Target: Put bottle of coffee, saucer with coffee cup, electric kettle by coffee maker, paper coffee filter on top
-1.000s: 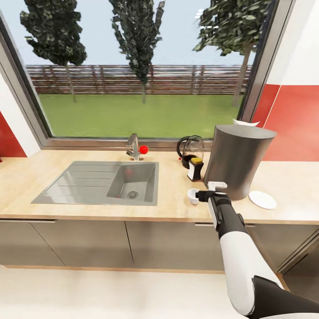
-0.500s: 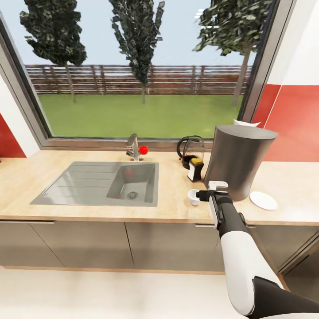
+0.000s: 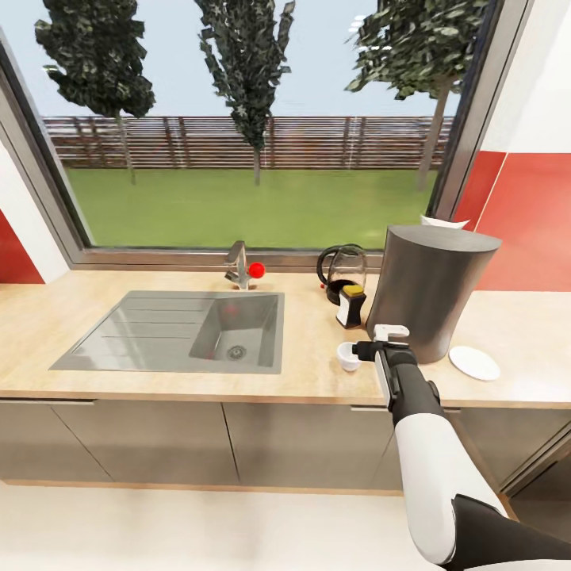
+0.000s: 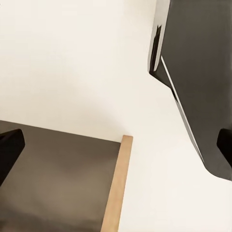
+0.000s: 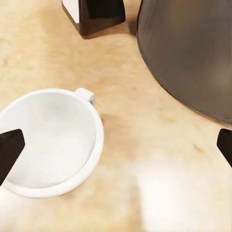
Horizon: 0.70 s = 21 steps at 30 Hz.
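Note:
The tall grey coffee maker [image 3: 432,293] stands on the beige countertop [image 3: 309,381]. A white paper coffee filter [image 3: 438,221] peeks over the far rim of its top. Left of it are the glass electric kettle [image 3: 342,274] and, in front of that, the brown bottle of coffee [image 3: 351,307] with a yellow cap. The white coffee cup [image 3: 347,357] sits upright on the counter by the front edge, and the saucer [image 3: 474,362] lies bare to the coffee maker's right. My right gripper [image 3: 373,346] hovers open just right of the cup [image 5: 50,140], one fingertip [image 5: 9,152] at its rim. My left gripper [image 4: 116,150] is open and holds nothing.
A steel sink [image 3: 182,329] with a faucet [image 3: 238,266] and red knob is set into the counter at the left. A large window runs behind it. Grey cabinet fronts [image 3: 301,440] sit below the counter edge. The left wrist view looks at pale floor and a cabinet side [image 4: 58,179].
The whole picture has shifted slightly, so the camera moved. My right gripper stays open beside the cup, and nothing on the counter has moved.

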### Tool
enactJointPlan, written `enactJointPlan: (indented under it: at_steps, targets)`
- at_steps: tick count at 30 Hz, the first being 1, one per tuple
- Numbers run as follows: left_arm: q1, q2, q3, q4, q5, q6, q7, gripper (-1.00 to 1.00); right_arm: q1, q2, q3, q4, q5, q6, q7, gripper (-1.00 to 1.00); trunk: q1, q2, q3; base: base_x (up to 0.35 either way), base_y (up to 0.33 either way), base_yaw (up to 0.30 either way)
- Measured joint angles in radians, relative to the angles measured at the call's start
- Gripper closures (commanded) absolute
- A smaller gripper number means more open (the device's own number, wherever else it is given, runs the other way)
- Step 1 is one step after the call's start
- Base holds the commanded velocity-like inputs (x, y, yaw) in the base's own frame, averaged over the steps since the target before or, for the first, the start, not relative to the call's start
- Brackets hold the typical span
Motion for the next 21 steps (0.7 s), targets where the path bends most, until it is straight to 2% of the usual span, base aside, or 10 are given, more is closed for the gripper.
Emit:
enactJointPlan:
  at_steps: [12, 21]
  targets:
    - [0.000, 0.001, 0.001, 0.000, 0.001, 0.005, 0.000, -1.00, 0.000, 0.000, -0.002, 0.000, 0.001, 0.049, -0.002, -1.00, 0.000, 0.000, 0.000, 0.028, 0.009, 0.000]
    - [0.000, 0.000, 0.001, 0.001, 0.000, 0.002, 0.000, -1.00, 0.000, 0.000, -0.002, -0.001, 0.001, 0.052, -0.002, -1.00, 0.000, 0.000, 0.000, 0.035, 0.012, 0.000]
